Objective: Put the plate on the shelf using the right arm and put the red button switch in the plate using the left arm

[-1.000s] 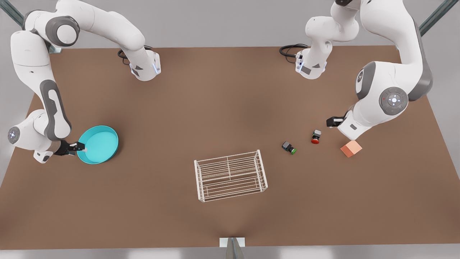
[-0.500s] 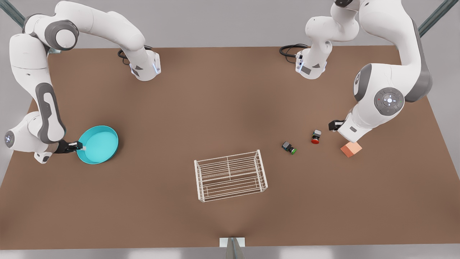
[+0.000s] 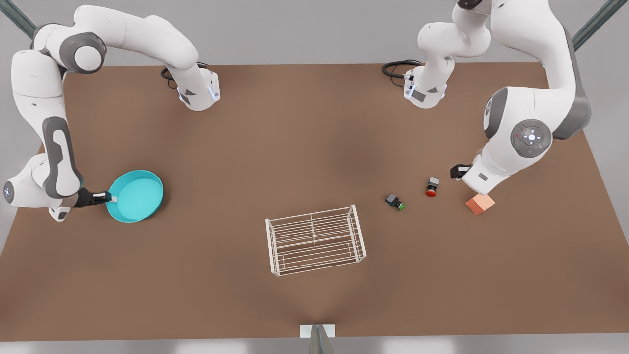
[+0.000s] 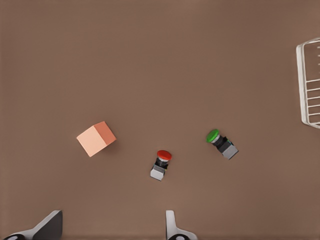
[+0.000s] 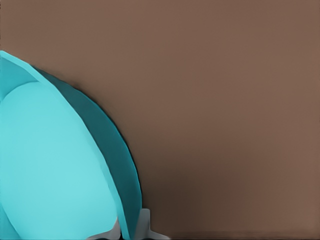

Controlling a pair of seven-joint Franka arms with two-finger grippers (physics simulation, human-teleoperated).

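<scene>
The turquoise plate (image 3: 135,195) (image 5: 50,175) is at the front view's left on the brown table. My right gripper (image 3: 109,197) (image 5: 131,231) is shut on its near-left rim, one finger inside and one outside. The white wire shelf (image 3: 314,239) (image 4: 301,85) stands low at the table's middle front. The red button switch (image 3: 431,188) (image 4: 161,164) lies on its side at the front view's right. My left gripper (image 3: 458,171) (image 4: 110,232) hovers just right of it, open, with nothing between its fingers.
A green-capped switch (image 3: 395,202) (image 4: 221,142) lies between the red one and the shelf. A salmon-orange cube (image 3: 480,203) (image 4: 96,138) sits under the left arm's wrist. Both arm bases (image 3: 199,93) stand at the table's far edge.
The right arm's elbow has swung outward and the plate has shifted slightly up and right in its grip. The left arm came down a little toward the cube, then held still.
</scene>
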